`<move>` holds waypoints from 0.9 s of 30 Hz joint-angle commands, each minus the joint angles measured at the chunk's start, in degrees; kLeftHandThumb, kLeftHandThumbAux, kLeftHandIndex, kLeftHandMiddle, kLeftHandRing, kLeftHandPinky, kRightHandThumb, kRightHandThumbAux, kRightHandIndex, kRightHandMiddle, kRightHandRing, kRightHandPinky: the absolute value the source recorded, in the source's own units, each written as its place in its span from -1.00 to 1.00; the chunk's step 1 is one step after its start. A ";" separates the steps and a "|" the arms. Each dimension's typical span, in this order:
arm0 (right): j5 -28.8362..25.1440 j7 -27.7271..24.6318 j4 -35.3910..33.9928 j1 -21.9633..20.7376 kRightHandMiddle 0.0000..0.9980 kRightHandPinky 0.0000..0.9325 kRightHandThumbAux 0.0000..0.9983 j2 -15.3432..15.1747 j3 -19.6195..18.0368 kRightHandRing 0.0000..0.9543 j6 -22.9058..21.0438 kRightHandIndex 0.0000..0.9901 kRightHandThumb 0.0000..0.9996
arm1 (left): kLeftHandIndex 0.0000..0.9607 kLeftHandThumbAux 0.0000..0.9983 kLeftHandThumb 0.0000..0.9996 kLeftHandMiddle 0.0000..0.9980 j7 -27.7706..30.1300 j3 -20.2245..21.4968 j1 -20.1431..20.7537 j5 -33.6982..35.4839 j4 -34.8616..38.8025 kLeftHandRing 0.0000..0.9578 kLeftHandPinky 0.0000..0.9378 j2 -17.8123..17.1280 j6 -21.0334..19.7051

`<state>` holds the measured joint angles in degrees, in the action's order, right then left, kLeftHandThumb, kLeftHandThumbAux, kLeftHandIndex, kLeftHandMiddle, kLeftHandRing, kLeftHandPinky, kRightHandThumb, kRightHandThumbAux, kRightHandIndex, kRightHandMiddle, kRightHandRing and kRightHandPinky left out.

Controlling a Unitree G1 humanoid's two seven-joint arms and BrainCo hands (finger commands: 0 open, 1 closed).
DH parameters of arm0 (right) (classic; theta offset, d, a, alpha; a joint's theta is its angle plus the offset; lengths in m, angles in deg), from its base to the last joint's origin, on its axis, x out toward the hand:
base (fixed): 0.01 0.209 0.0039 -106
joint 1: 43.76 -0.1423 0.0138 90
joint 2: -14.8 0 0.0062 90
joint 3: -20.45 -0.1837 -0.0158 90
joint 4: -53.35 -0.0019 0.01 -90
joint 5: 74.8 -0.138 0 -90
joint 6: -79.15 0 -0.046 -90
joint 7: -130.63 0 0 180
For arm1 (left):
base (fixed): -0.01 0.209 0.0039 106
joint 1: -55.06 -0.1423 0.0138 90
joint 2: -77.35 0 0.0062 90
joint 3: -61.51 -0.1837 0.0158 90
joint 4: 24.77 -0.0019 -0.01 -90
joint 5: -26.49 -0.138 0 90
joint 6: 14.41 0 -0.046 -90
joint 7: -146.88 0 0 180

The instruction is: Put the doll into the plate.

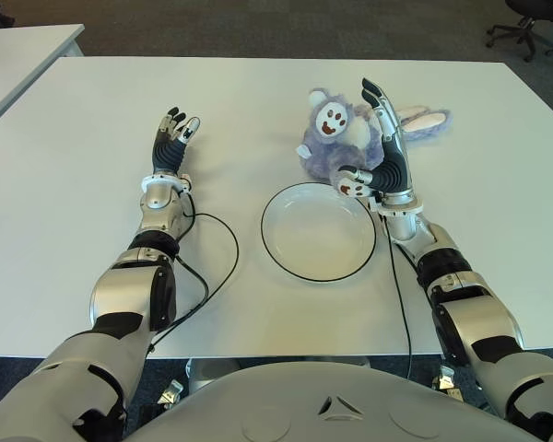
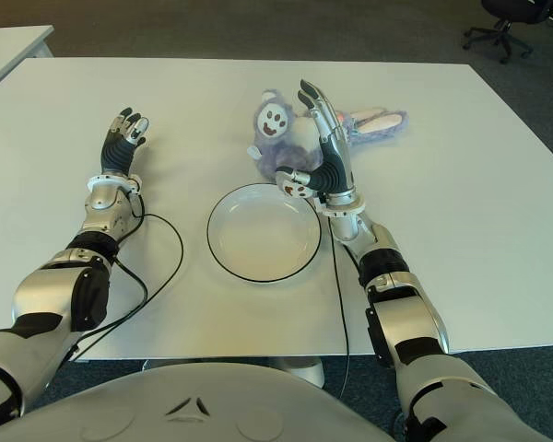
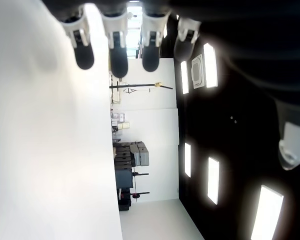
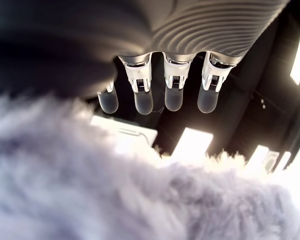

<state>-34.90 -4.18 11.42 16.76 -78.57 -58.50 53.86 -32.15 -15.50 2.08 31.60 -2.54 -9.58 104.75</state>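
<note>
A fluffy purple doll (image 1: 343, 138) with a white face and long ears lies on the white table (image 1: 92, 120), just beyond the plate's far right rim. The round white plate (image 1: 318, 230) with a dark rim holds nothing. My right hand (image 1: 384, 129) stands upright against the doll's right side, fingers straight and spread, thumb by the doll's foot. In the right wrist view the purple fur (image 4: 140, 195) fills the frame under the extended fingertips (image 4: 173, 99). My left hand (image 1: 173, 138) shows on the left side of the table, fingers extended, holding nothing.
A black cable (image 1: 217, 267) loops across the table between my left arm and the plate. A second white table (image 1: 18, 46) stands at the far left. An office chair (image 1: 525, 23) is on the floor at the far right.
</note>
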 commanded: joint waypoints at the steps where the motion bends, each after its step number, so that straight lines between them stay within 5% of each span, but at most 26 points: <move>1: 1.45 5.03 16.58 22.73 -0.94 -1.00 -0.35 6.64 4.63 -1.00 -5.16 -1.00 -0.81 | -1.00 -0.07 -1.00 -0.77 2.24 0.44 -5.95 0.36 -4.30 -0.73 -0.79 1.11 -4.43; 18: 0.56 8.91 16.30 21.42 -0.93 -0.98 -0.30 7.77 4.80 -0.98 -3.47 -0.99 -0.69 | -1.00 -0.06 -1.00 -0.77 2.44 0.51 -6.09 0.43 -4.32 -0.73 -0.76 1.01 -4.30; 27: -5.61 5.40 11.75 21.82 -0.80 -0.91 -0.23 8.28 2.14 -0.86 1.51 -0.91 -0.58 | -1.00 -0.05 -1.00 -0.77 2.38 0.70 -5.95 0.62 -4.39 -0.72 -0.74 1.04 -4.44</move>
<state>-34.55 2.14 11.23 16.56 -78.48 -57.46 54.17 -32.15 -15.48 2.05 31.63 -2.55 -9.58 104.75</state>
